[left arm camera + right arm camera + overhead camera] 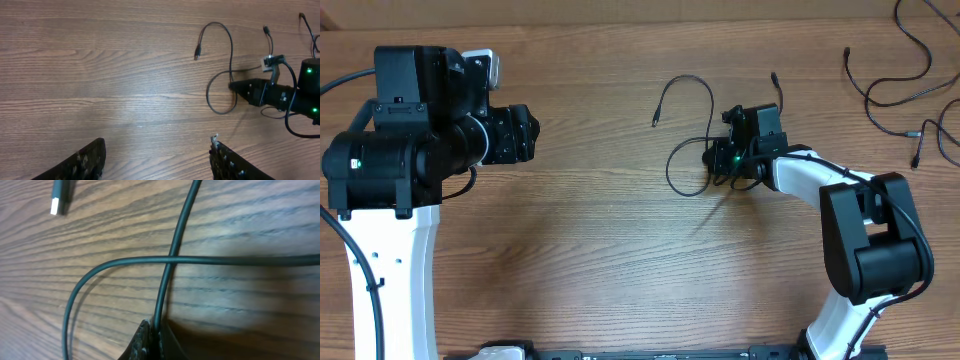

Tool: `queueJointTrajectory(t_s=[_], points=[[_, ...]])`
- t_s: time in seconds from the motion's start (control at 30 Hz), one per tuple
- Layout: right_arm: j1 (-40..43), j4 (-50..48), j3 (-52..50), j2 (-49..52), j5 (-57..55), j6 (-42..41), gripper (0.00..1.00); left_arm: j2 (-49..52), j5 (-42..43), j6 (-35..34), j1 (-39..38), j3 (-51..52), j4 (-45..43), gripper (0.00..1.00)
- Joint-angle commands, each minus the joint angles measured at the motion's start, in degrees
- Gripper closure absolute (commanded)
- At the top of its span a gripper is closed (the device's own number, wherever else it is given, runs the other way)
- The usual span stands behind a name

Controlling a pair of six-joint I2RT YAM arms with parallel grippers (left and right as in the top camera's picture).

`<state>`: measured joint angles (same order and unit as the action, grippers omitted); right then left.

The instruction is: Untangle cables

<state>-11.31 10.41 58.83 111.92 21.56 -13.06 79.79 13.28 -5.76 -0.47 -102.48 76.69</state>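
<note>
Your right gripper (pixel 151 331) seems clamped on the thin black cable (pixel 178 230), just below where its loop crosses itself. Its silver-tipped plug (pixel 60 197) lies free. Your left gripper (pixel 159 147) gapes.

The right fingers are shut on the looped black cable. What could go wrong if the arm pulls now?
1. The black cable crosses itself just beyond the right fingers; pulling could tighten the loop into a knot.
2. The grip seems to be at the very fingertips, so the thin cable may slip out.
</note>
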Motion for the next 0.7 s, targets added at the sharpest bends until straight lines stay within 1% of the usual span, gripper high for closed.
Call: queueJointTrajectory(t_s=[0.0,0.07,0.17,0.27,0.43,0.53,0.67], points=[[0.28,4.07,-0.48,2.91,6.29,0.59,0.96,0.09,-0.33,0.87,-0.31,-0.74,0.07,0.33],[0.46,4.55,0.98,1.40,7.28,-1.14,0.96,0.09,-0.33,0.87,-0.31,-0.74,0.07,0.34],[0.26,5.73,3.34,-2.97,6.60,-0.83,0.96,0.09,-0.33,0.87,-0.31,-0.74,0.24,0.34],[0.24,9.66,8.04,-8.39,6.58,-0.52,0.96,0.09,-0.35,0.87,-0.31,-0.74,0.50,0.34],[0.46,19.98,20.79,-15.56,5.33,1.20,0.96,0.09,-0.35,0.87,-0.31,-0.74,0.44,0.34],[0.46,24.92,28.28,-18.01,3.89,1.60,0.96,0.09,-0.37,0.90,-0.31,-0.74,0.46,0.34],[0.46,32.24,40.61,-19.34,-1.20,3.82,0.96,0.09,-0.37,0.90,-0.31,-0.74,0.46,0.34]])
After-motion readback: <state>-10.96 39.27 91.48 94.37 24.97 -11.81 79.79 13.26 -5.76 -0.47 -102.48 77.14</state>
